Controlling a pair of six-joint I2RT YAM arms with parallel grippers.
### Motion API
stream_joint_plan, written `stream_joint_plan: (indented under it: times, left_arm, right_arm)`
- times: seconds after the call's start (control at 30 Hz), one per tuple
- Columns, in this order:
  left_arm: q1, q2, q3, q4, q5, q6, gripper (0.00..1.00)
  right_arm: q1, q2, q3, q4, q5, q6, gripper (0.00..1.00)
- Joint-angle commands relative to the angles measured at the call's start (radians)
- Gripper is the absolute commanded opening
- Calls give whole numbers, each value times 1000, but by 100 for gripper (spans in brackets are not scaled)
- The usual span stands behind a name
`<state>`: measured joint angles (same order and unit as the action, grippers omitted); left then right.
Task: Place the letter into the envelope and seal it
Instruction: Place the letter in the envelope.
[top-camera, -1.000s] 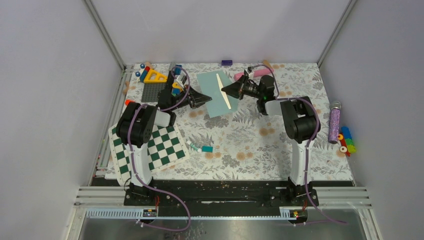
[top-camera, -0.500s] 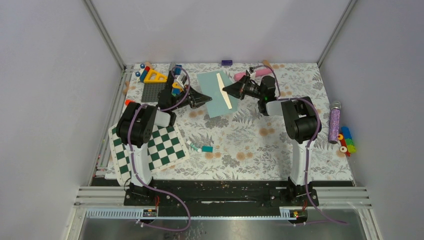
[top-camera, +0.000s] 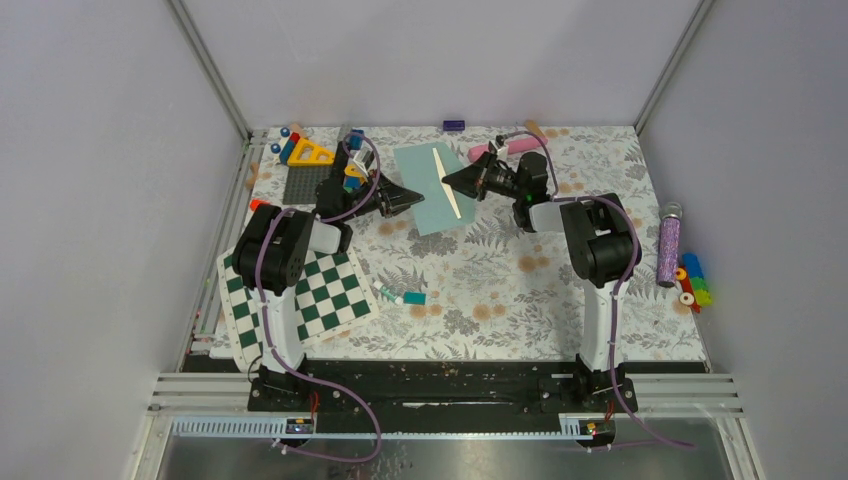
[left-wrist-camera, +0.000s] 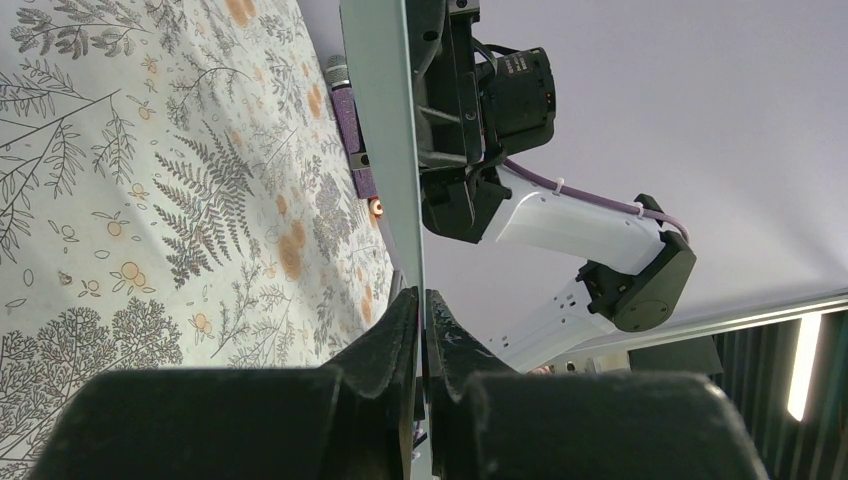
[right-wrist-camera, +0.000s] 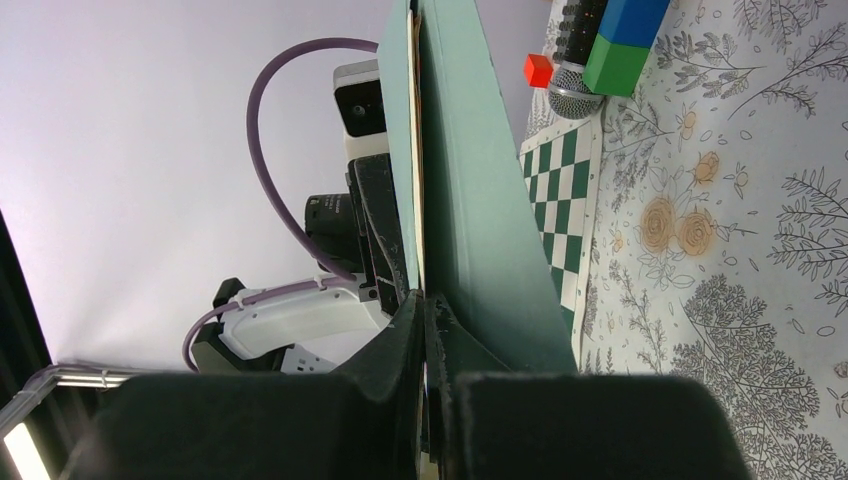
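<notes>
Left claw (top-camera: 419, 198), right claw (top-camera: 447, 181), facing inward, pinching envelope (top-camera: 422, 172) and letter

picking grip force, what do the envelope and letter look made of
The envelope looks like matte teal paper or thin card: edge-on in the wrist views it is a thin flat sheet without shine. The letter looks like thin cream paper; only a narrow strip shows, so its finish is unclear.
</notes>
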<state>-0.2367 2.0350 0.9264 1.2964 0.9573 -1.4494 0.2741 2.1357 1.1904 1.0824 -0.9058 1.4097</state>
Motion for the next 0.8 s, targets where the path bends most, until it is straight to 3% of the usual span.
stream_joint_plan:
  times: [0.0,0.77]
  left_arm:
    - [-6,-29,0,76,2,-2,5]
    - [-5,-31,-1,75,3,-2,5]
  right_arm:
    - [18,-56,20,24,2,-23,0]
    - [34,-50,32,11,-11,-29,0]
